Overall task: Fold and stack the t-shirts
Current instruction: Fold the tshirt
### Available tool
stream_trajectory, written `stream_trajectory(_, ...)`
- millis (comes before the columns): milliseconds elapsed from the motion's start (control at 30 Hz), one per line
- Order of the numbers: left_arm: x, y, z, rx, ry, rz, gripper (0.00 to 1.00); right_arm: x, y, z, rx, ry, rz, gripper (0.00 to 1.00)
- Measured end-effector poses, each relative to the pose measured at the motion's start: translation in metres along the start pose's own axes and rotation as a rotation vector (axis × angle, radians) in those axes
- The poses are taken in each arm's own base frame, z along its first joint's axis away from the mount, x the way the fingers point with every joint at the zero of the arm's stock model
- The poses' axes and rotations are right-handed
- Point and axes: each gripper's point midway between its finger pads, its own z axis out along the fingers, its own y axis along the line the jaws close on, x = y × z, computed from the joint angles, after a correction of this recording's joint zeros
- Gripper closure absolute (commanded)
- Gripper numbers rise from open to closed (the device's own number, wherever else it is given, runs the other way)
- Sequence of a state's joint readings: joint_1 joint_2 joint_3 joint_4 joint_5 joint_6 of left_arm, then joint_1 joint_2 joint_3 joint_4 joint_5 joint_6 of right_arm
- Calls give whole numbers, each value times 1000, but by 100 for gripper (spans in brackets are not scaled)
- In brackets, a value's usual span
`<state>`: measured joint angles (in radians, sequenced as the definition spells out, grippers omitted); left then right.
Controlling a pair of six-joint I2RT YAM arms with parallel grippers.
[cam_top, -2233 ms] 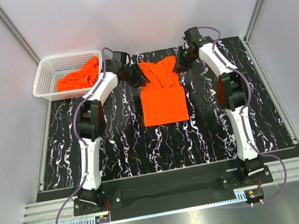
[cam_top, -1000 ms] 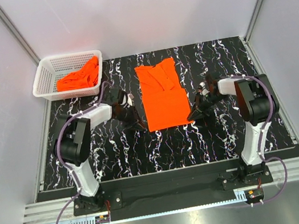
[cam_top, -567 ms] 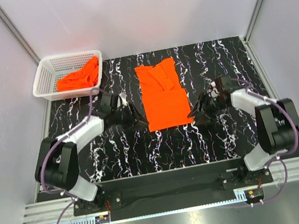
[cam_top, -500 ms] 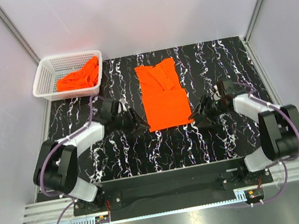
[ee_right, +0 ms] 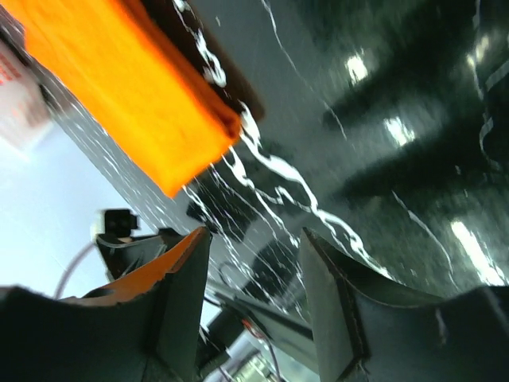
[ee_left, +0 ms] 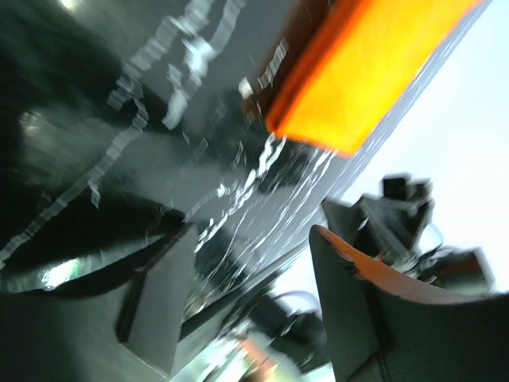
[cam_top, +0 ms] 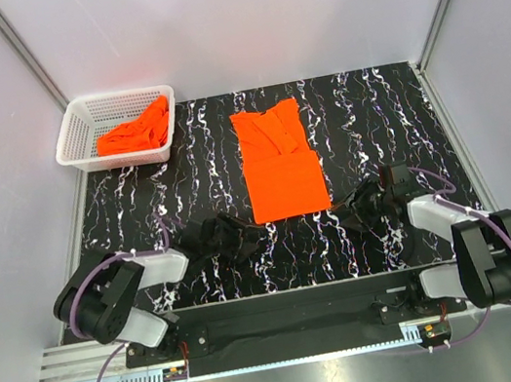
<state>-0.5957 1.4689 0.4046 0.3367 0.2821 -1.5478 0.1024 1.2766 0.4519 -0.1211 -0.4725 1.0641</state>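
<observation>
Both pairs of jaws apart, empty: left gripper (cam_top: 254,236) and right gripper (cam_top: 346,208) sit just off the near corners of the folded shirt (cam_top: 283,184), centred on the table (cam_top: 142,221), long axis running away from them

A black marbled table (cam_top: 139,206) is carrying a folded orange t-shirt (cam_top: 281,174). A white basket (cam_top: 72,134) is sitting at its far-left corner.
</observation>
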Motion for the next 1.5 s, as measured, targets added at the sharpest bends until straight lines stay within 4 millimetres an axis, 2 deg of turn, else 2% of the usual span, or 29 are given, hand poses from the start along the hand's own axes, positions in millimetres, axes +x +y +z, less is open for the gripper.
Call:
stream_trajectory(267, -18, -5, 13, 24, -79, -203, 46, -11, -4, 20, 4, -21, 34, 45)
stream_trajectory(467, -26, -13, 24, 11, -102, -308, 50, -18, 6, 29, -23, -22, 19, 47)
stream_trajectory(600, -30, -21, 31, -26, -118, -320, 52, -24, 13, 35, -30, -23, 15, 48)
stream_trajectory(1233, -36, -14, 31, -61, -160, -392, 61, -26, 22, 47, -36, -12, 27, 56)
stream_trajectory(1467, -39, -13, 35, -55, -161, -394, 71, -26, 22, 51, -35, -8, 43, 62)
stream_trajectory(1500, -40, -14, 35, -53, -163, -396, 75, -27, 22, 52, -36, -7, 46, 62)
